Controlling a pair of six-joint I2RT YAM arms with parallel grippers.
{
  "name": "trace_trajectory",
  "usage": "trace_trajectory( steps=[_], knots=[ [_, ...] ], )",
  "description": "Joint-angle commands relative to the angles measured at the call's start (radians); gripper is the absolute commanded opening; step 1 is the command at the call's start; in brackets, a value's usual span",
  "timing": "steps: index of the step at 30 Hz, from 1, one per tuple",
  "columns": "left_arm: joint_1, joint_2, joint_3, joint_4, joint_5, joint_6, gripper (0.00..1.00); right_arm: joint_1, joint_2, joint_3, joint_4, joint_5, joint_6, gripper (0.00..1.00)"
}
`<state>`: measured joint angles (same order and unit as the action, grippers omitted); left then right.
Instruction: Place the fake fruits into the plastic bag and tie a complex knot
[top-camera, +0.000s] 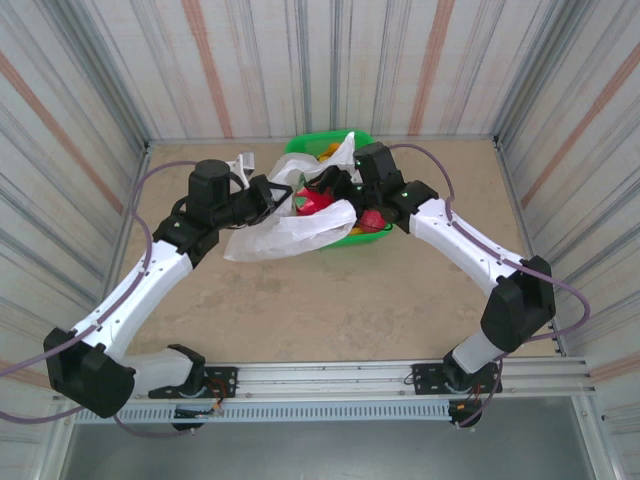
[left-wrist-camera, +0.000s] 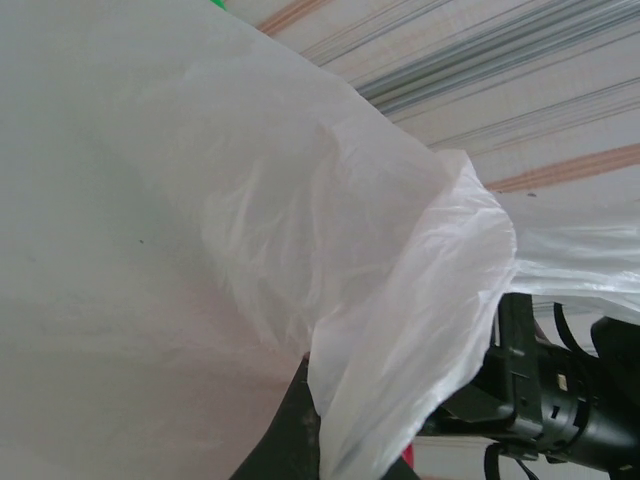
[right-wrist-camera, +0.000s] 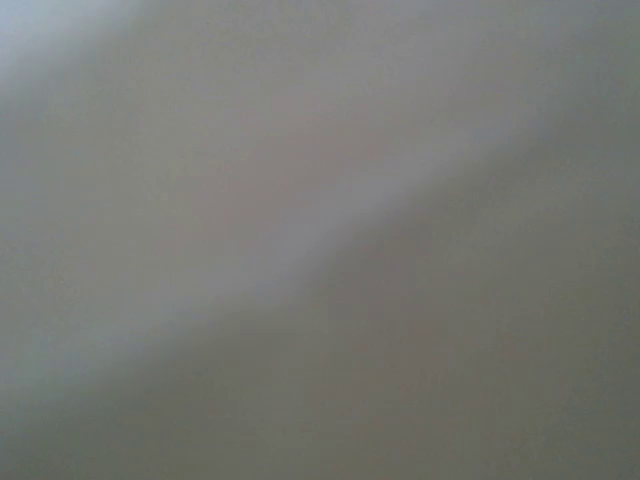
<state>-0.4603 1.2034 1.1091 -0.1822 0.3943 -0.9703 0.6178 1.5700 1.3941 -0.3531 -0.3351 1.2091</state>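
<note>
Left gripper (top-camera: 284, 194) clamped on thin, crinkly, translucent white plastic bag (top-camera: 288, 234)

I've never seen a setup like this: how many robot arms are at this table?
2. The left arm reaches from the near left edge to the plastic bag; the right arm reaches from the near right toward the green basket.

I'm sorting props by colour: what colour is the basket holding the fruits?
The basket is bright green, seen best in the top external view.
</note>
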Motion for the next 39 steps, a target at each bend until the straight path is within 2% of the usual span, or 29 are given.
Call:
trace_trajectory(
  steps=[1, 9, 10, 16, 23, 27, 31, 36, 39],
  knots=[
    [-0.009, -0.021, 0.016, 0.017, -0.034, -0.065, 0.0, 0.011, 0.022, 0.071, 0.034, 0.01, -0.029, 0.66],
    [-0.02, -0.038, -0.034, 0.102, -0.054, -0.175, 0.0, 0.017, 0.082, 0.131, -0.008, 0.024, -0.076, 0.67],
    [-0.019, -0.044, -0.039, 0.105, -0.062, -0.178, 0.0, 0.021, 0.094, 0.148, -0.021, 0.031, -0.081, 0.7],
    [-0.005, -0.126, -0.105, 0.084, -0.166, -0.196, 0.0, 0.06, 0.184, 0.245, -0.041, 0.019, -0.094, 0.72],
    [0.066, -0.161, -0.167, 0.081, -0.081, -0.26, 0.0, 0.11, 0.278, 0.353, -0.117, 0.033, -0.136, 0.72],
    [0.067, -0.162, -0.18, 0.073, -0.07, -0.26, 0.0, 0.126, 0.311, 0.398, -0.151, 0.034, -0.161, 0.78],
    [0.083, -0.179, -0.197, 0.065, -0.089, -0.258, 0.0, 0.135, 0.31, 0.416, -0.173, 0.066, -0.201, 0.89],
    [0.104, -0.177, -0.199, 0.062, -0.056, -0.268, 0.0, 0.137, 0.298, 0.414, -0.194, 0.086, -0.228, 1.0],
    [0.106, -0.174, -0.197, 0.068, -0.045, -0.269, 0.0, 0.14, 0.295, 0.413, -0.198, 0.084, -0.236, 0.99]
  ],
)
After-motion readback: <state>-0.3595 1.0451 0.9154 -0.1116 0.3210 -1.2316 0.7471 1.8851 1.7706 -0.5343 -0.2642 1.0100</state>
